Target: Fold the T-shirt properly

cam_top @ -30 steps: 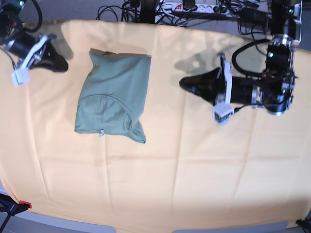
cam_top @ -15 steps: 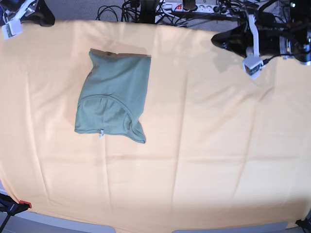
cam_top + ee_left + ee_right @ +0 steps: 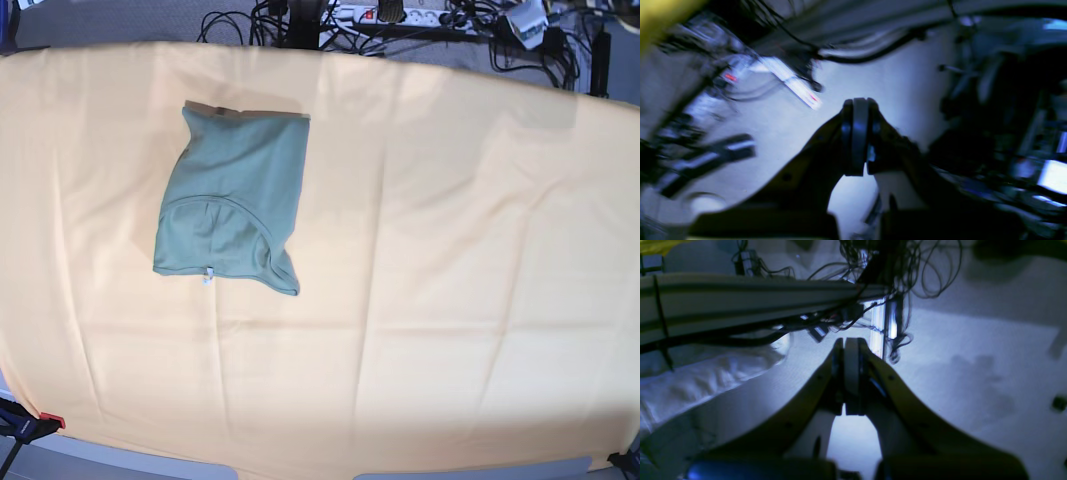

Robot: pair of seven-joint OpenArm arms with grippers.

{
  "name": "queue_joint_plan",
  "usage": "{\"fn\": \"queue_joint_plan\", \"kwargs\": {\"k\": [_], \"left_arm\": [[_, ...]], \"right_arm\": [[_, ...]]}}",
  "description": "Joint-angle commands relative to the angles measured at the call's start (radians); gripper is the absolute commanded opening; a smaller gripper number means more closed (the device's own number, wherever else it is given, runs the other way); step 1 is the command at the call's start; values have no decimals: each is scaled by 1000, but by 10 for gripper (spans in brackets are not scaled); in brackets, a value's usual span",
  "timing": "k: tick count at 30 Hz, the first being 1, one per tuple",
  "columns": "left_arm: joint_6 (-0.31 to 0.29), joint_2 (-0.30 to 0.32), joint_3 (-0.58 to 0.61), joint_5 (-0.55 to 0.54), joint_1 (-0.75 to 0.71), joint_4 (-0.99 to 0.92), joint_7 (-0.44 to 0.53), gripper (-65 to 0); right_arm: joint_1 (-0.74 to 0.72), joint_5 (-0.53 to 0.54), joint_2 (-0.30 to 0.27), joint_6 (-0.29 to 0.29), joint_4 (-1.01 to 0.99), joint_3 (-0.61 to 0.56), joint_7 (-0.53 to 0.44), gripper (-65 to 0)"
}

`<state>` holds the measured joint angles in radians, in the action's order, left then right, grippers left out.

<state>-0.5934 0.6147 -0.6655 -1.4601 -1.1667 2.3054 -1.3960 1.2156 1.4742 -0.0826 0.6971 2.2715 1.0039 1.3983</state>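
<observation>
One wide pale orange-yellow cloth (image 3: 450,300) covers nearly the whole base view, its far edge curving along the top of the picture and its near edge sagging in a scalloped line at the bottom; faint creases cross it in a loose grid. Broad bare stretches of it lie open to the right of and below the T-shirt (image 3: 232,200), which sits in the upper left part of the cloth, well apart from every edge. The sage-green shirt is folded into a compact, roughly rectangular bundle, its neckline curve facing the near side with a small white tag (image 3: 208,277) at the lower edge and one corner poking out at the lower right. Beyond the far edge of the cloth a grey floor carries a tangle of black cables (image 3: 300,20) and a white power strip (image 3: 385,14). Neither arm shows over the cloth in the base view. The left wrist view is dim, blue-tinted and blurred; in it the left gripper (image 3: 857,136) points at the floor and cabling with its fingers pressed together on nothing. The right wrist view is sharper, and the right gripper (image 3: 850,373) likewise has its fingers closed against each other, empty, aimed at hanging wires (image 3: 900,273) and a pale rail (image 3: 740,290).
</observation>
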Motion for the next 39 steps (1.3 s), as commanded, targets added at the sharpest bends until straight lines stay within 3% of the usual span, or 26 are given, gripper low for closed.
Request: {"fn": "queue_joint_plan", "kwargs": {"k": [1,5,8,10,14,18,23,28,30,31,33,35,39], "left_arm": [[-24,-16,5,-22,-40,-2,0,-650],[-54,-72,74,68,-82,-109,0,-650],[-54,-85,166,74,-79,-227,24,-650],[-54,-86,238,135,-57,-309,75,-650],[-40,-85,378,333,58,-511,198,-650],[-19,-90,516,422,223,-745,300,-650],[-20,-163,658,597,428,-1038,499,-650],[-18,-233,768,821,601,-1345,922,-650],[28,-270,803,926,653,-1462,1151,-650],[72,-290,820,980,677,-1516,1253,-650],[179,-333,846,1086,723,-1611,1371,-650],[275,-378,856,1164,764,-1690,1418,-650],[360,-453,856,1230,809,-1783,1482,-650]], "right_arm": [[27,9,-3,1,-16,-9,-2,-650],[31,9,-9,1,-153,-122,-2,-650],[12,9,-50,1,-297,-238,-2,-650],[-19,9,-83,1,-400,-312,-2,-650],[-123,-155,-136,1,-616,-450,-47,-650],[-267,-407,-165,1,-855,-579,-256,-650],[-470,-729,-183,1,-1173,-743,-621,-650],[-659,-990,-176,1,-1444,-933,-990,-650],[-724,-1085,-167,1,-1534,-1005,-1122,-650],[-753,-1134,-159,-30,-1570,-1036,-1168,-650],[-801,-1234,-138,-150,-1625,-1089,-1242,-650],[-834,-1319,-115,-268,-1658,-1139,-1296,-650],[-853,-1401,-77,-407,-1667,-1240,-1353,-650]]}}
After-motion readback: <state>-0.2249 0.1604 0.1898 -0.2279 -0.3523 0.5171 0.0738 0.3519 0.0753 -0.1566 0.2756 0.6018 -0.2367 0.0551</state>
